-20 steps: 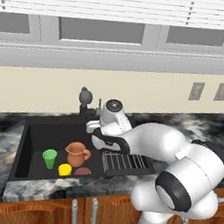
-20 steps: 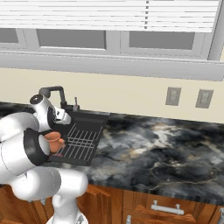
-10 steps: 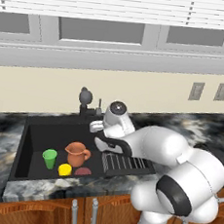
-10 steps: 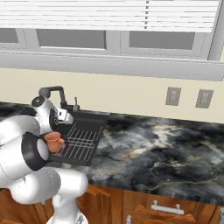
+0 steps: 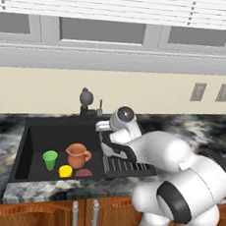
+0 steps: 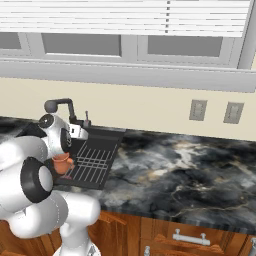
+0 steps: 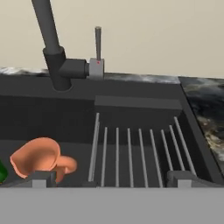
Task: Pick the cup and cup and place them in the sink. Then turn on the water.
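Cups first: the green cup and the yellow cup both sit on the floor of the black sink, just beside each other, with the terracotta jug close on their right and a small dark red thing by the jug's foot. So I judge the placing done and the tap next. My gripper has its jaws spread wide and holds nothing; it hangs low over the ribbed wire rack, looking straight at the back wall of the basin. That heading makes sense to me, since the black faucet rises ahead and its thin upright lever stands just beside the base, on the faucet's side. No water runs from the rounded head. I reckon the reach must climb to that lever, and wide jaws suit a push or a pinch
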Robot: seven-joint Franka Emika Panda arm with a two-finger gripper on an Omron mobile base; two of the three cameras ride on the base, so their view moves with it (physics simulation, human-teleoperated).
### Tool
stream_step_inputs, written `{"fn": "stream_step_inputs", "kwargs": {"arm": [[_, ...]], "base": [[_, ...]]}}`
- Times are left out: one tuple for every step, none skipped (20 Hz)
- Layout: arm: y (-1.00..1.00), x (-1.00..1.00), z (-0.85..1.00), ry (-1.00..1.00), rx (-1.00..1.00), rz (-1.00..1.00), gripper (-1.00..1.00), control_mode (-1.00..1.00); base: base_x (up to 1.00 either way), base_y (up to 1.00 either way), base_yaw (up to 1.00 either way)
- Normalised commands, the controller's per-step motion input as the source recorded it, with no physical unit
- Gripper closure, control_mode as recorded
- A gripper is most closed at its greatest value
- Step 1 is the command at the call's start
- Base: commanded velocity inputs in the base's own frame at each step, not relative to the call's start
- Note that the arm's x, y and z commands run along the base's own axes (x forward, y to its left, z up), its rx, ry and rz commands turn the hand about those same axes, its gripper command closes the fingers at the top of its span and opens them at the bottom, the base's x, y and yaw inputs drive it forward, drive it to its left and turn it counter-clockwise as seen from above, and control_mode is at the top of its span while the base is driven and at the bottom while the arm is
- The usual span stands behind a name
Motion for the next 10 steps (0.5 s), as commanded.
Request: {"fn": "stream_step_inputs", "kwargs": {"arm": [[-0.19,0.00,0.00,-0.22,0.00,0.02,-1.00,-1.00],[-0.17,0.01,0.00,-0.21,0.00,0.03,-1.00,-1.00],[-0.17,0.04,0.00,-0.21,0.00,0.04,-1.00,-1.00],[-0.12,0.05,0.00,-0.21,0.01,0.05,-1.00,-1.00],[-0.12,0.09,0.00,-0.20,0.01,0.06,-1.00,-1.00],[-0.09,0.14,0.00,-0.18,0.00,0.06,-1.00,-1.00],[-0.08,0.16,0.00,-0.17,0.00,0.06,-1.00,-1.00],[-0.09,0.11,0.00,-0.16,0.01,0.05,-1.00,-1.00],[-0.09,0.10,0.00,-0.15,0.01,0.05,-1.00,-1.00],[-0.02,0.16,0.00,-0.13,0.00,0.05,-1.00,-1.00]], "base": [[0.00,0.00,0.00],[0.00,0.00,0.00],[0.00,0.00,0.00],[0.00,0.00,0.00],[0.00,0.00,0.00],[0.00,0.00,0.00],[0.00,0.00,0.00],[0.00,0.00,0.00],[0.00,0.00,0.00],[0.00,0.00,0.00]]}}
